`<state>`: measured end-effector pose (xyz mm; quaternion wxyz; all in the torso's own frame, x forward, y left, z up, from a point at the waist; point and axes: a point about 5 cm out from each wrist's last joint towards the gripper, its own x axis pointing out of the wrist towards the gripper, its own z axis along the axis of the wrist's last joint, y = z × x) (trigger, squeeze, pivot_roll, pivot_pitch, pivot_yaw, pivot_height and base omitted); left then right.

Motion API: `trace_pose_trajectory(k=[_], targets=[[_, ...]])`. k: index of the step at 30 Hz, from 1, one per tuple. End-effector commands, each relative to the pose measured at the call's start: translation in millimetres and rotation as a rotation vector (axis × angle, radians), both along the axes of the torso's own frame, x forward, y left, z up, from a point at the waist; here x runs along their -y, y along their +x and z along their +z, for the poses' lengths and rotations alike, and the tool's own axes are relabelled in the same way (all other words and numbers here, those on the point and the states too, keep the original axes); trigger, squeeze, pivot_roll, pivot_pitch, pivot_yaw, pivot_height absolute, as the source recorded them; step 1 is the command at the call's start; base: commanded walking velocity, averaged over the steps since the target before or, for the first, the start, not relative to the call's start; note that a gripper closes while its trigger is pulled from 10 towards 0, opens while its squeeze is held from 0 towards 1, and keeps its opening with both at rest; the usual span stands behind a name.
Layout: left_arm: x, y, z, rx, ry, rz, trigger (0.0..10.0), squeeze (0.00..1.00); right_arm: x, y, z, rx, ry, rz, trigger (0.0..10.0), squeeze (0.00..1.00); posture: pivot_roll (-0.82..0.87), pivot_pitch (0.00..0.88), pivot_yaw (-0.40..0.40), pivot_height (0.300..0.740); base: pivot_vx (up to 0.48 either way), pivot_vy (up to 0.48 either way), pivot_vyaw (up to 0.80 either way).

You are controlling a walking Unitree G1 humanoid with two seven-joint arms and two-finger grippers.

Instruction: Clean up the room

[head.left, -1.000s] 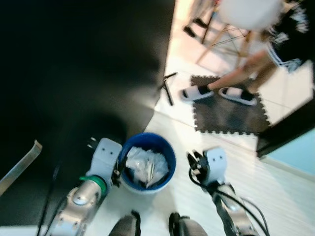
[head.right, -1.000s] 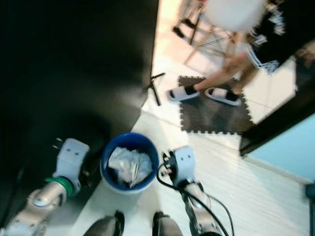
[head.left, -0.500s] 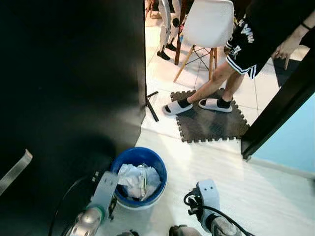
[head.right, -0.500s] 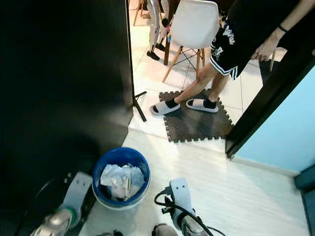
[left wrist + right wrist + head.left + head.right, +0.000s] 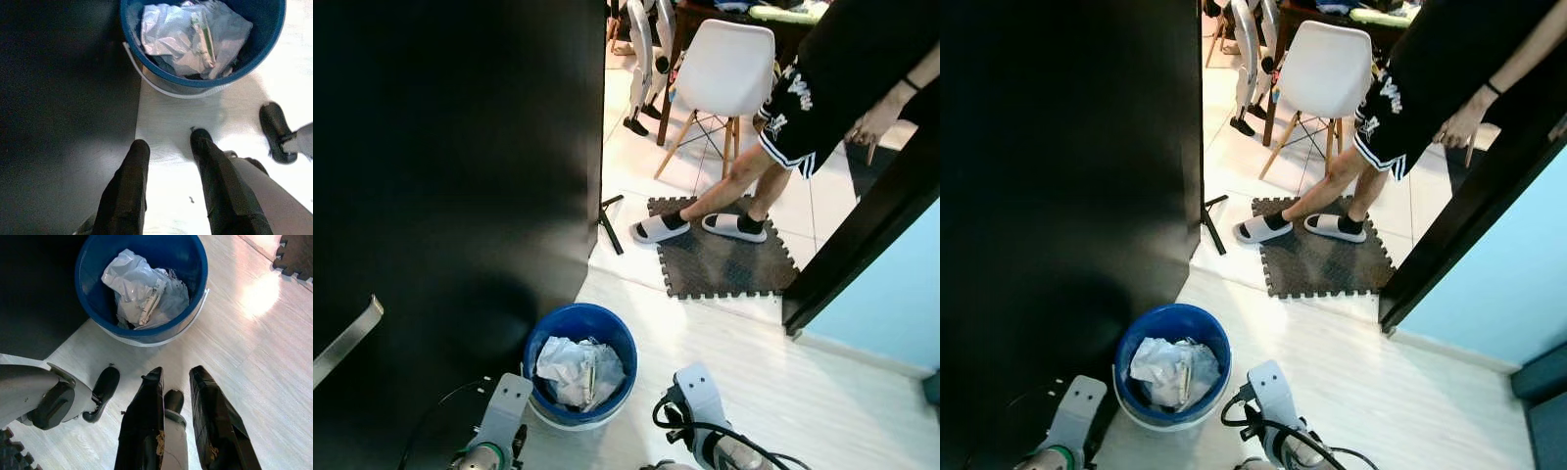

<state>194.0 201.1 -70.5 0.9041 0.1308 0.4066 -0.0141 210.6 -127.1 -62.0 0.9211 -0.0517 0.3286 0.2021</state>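
With both claws, left (image 5: 168, 147) and right (image 5: 177, 377), apart and empty just short of the bucket (image 5: 540, 345), a forward step could tip it, spilling its trash (image 5: 578, 370).

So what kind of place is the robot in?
Probably a home, near a doorway into a dining area. There's a white chair by a table, a person in slippers on a foam mat, and a blue bucket holding crumpled trash.
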Motion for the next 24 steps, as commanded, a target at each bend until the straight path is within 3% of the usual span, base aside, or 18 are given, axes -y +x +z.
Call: trace_pose_trajectory(k=[1,9,24], targets=[[-0.2,-6.2,-4,-0.028,-0.011,0.019,10.0,0.0,9.3,-5.7,-5,-0.047,-0.016,-0.048,10.0,0.0,-0.03,0.0,-0.021,0.74,0.0,0.0,0.0],[-1.1,-10.9,-8,-0.067,-0.009,-0.02,10.0,0.0,15.7,-18.3,-14,-0.115,-0.032,-0.074,10.0,0.0,-0.03,0.0,-0.017,0.74,0.0,0.0,-0.54],[1.3,-4.2,-5,-0.042,-0.014,-0.049,10.0,0.0,13.7,-20.0,-15,-0.118,-0.007,-0.114,10.0,0.0,-0.04,0.0,0.005,0.74,0.0,0.0,-0.75]])
